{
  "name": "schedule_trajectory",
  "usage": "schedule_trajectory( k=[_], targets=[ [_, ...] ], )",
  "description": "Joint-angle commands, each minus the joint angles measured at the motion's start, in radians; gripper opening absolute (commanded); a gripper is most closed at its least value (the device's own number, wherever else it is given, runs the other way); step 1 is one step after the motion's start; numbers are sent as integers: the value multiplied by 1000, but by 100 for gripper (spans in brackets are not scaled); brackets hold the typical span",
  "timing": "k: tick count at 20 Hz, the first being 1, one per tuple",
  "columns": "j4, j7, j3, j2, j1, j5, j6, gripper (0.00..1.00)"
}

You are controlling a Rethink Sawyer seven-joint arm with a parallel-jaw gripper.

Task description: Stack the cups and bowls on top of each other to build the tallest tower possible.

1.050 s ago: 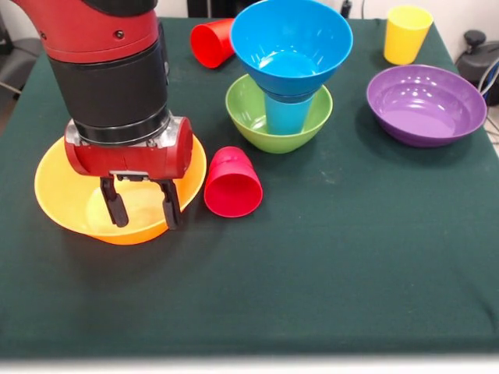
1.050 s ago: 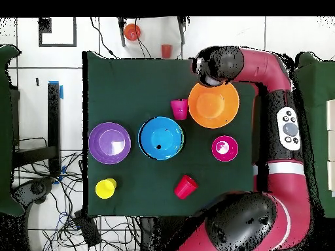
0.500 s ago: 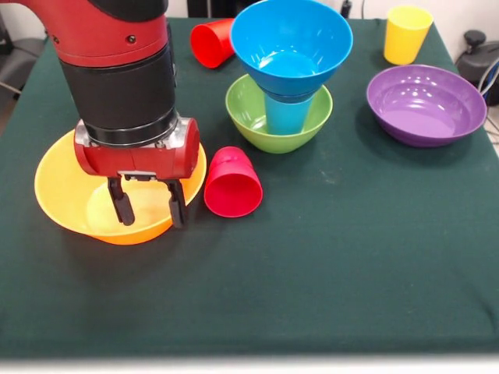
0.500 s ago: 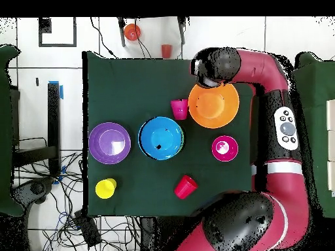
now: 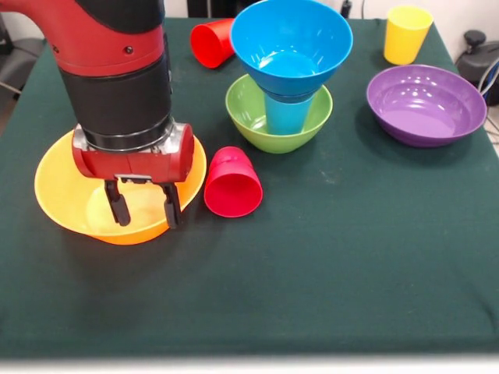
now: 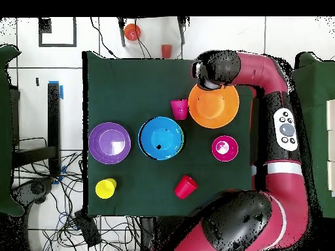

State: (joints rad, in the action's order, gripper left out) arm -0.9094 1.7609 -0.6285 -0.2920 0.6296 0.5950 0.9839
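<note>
Over the orange-yellow bowl's (image 5: 58,187) near rim, spread fingers (image 5: 117,209), free of it.

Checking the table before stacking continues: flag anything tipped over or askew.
Two red cups lie on their sides: one beside the orange-yellow bowl, one at the far edge. The blue bowl perches on a light blue cup.

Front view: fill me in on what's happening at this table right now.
The robot's gripper hangs open over the near rim of the big orange-yellow bowl, holding nothing. A small tower already stands mid-table: a green bowl holding an upright light blue cup with a blue bowl on top. One red cup lies on its side beside the orange-yellow bowl, another red cup lies further back. The purple bowl and the yellow cup stand apart, unstacked.
</note>
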Motion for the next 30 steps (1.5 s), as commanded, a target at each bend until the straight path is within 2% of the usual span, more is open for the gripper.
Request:
schedule_trajectory(
  k=[1,9,17,21,24,30],
  targets=[
    [-49,-102,36,70,-22,22,-44,100],
    [-14,-122,23,127,-20,35,-100,100],
    [-78,-26,62,100,-44,20,-132,100],
    [-71,-3,78,102,-51,11,-103,100],
    [-115,14,81,76,-39,-9,-113,100],
    [-168,29,101,2,-43,-49,-44,100]
  ],
)
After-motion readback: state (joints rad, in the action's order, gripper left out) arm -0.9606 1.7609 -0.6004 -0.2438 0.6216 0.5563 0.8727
